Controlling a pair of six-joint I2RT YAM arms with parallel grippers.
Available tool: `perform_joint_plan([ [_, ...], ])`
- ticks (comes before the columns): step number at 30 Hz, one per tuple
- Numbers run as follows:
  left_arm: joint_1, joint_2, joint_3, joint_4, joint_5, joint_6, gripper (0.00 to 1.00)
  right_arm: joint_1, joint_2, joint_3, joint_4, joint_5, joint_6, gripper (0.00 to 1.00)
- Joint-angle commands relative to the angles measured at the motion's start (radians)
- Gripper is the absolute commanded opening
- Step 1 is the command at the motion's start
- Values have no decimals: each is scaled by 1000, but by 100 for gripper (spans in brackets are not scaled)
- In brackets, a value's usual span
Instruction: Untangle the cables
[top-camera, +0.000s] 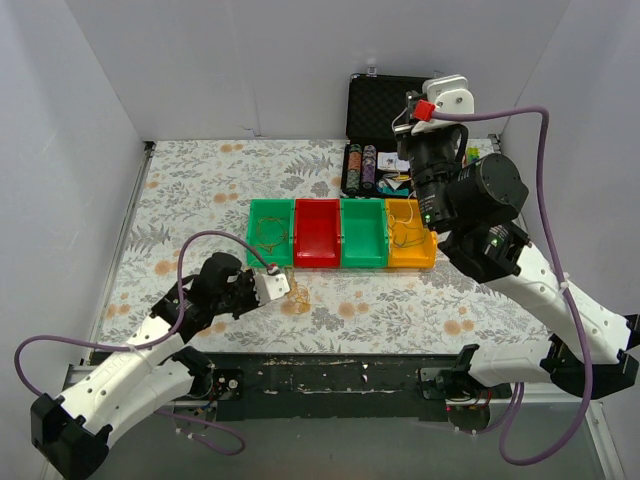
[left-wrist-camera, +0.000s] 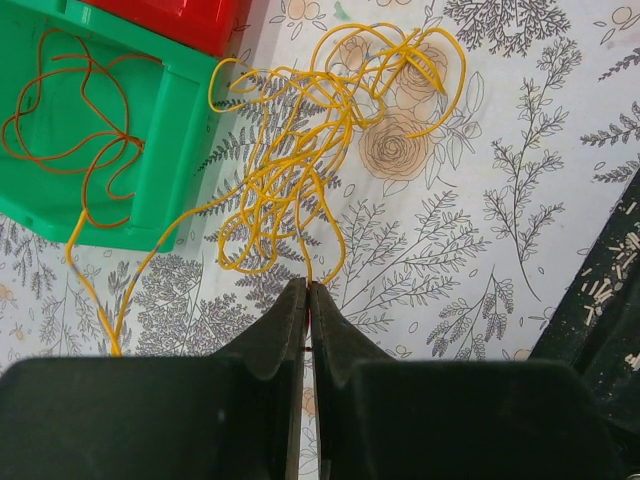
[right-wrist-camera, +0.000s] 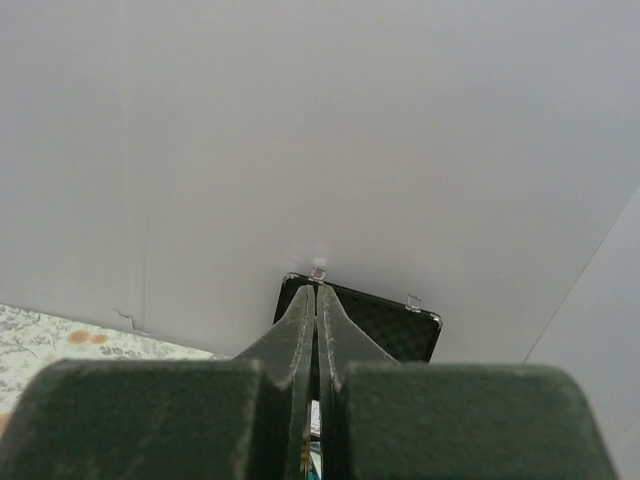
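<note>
The cables (left-wrist-camera: 290, 170) are a loose tangle of thin yellow strands on the flowered table, just in front of the left green bin (left-wrist-camera: 175, 150). They show as a small tangle in the top view (top-camera: 298, 296). My left gripper (left-wrist-camera: 308, 285) is shut on one yellow strand at the near edge of the tangle, low over the table (top-camera: 283, 285). A thin orange-brown wire (left-wrist-camera: 70, 110) lies looped inside the green bin. My right gripper (right-wrist-camera: 316, 290) is shut, raised high at the back right (top-camera: 412, 128), and points at the back wall. A thin wire lies in the orange bin (top-camera: 411, 240).
A row of bins stands mid-table: green (top-camera: 270, 232), red (top-camera: 317, 233), green (top-camera: 363, 233), orange. An open black case (top-camera: 385, 100) with poker chips (top-camera: 365, 165) stands behind them against the back wall; its lid shows in the right wrist view (right-wrist-camera: 380, 325). White walls close in three sides.
</note>
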Motion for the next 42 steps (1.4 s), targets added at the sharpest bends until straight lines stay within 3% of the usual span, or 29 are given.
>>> perform_joint_plan([
  [1,4,-20,-2,-11,18,-9,0,-50,-2,59,3,-62,67,1],
  [29,4,-43,-41,-1,23,-10,0,-209,84,122,-81,-197,184,1],
  [42,4,-48,-45,2,27,-10,0,-270,90,33,-103,-241,280,1],
])
